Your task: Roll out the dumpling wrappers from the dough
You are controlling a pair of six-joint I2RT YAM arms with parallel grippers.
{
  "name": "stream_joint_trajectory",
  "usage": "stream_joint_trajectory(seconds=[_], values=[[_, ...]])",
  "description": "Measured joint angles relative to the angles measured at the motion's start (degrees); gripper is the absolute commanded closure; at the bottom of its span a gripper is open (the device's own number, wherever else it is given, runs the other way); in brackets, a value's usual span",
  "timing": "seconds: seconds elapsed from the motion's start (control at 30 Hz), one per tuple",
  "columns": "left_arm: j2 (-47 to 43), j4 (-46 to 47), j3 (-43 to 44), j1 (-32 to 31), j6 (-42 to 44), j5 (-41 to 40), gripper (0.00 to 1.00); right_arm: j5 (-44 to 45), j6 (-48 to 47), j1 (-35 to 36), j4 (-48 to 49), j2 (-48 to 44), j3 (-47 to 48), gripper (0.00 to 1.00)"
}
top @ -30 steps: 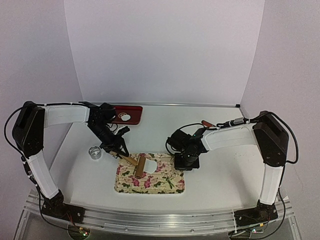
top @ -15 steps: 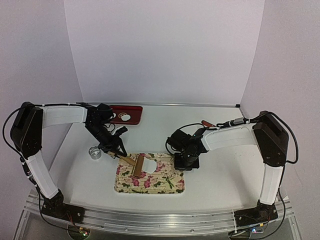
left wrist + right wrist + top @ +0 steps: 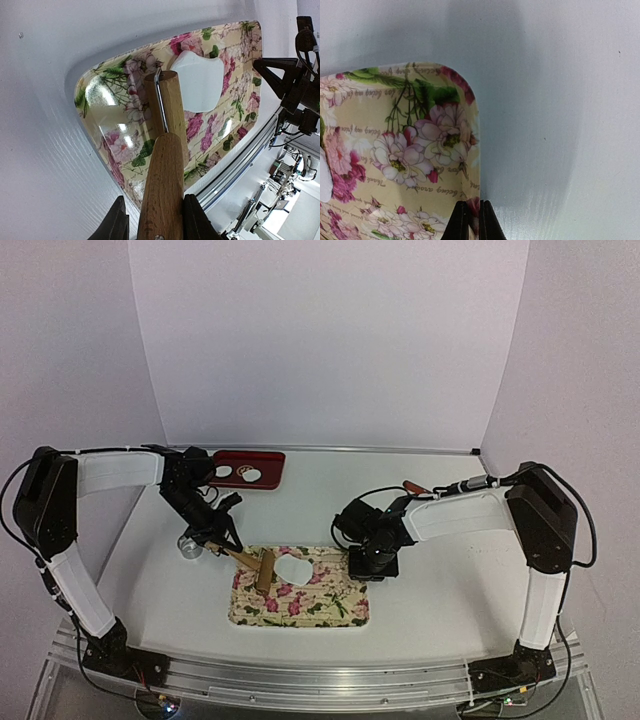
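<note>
left gripper (image 3: 157, 221) clamped on the rolling pin (image 3: 167, 115) handle, roller resting on floral tray (image 3: 300, 608) just beside the dough sheet (image 3: 295, 567) | right gripper (image 3: 470, 216) pinching floral tray's right rim, jaws nearly together | two dumpling wrappers (image 3: 252, 474) lying on red tray (image 3: 271, 460) at table's back

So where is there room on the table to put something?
Bare table between the red tray and the right arm, and right of the floral tray. Crowded at the floral tray: roller, dough, left pincer, right pincer.
</note>
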Motion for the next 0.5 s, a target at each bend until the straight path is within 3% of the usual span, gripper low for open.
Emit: stream_joint_trajectory(seconds=[0.5], values=[[-3.43, -4.12, 2.01, -0.17, -0.31, -6.05, 1.0, 0.02, 0.02, 0.0, -0.01, 0.0, 0.0, 1.0]])
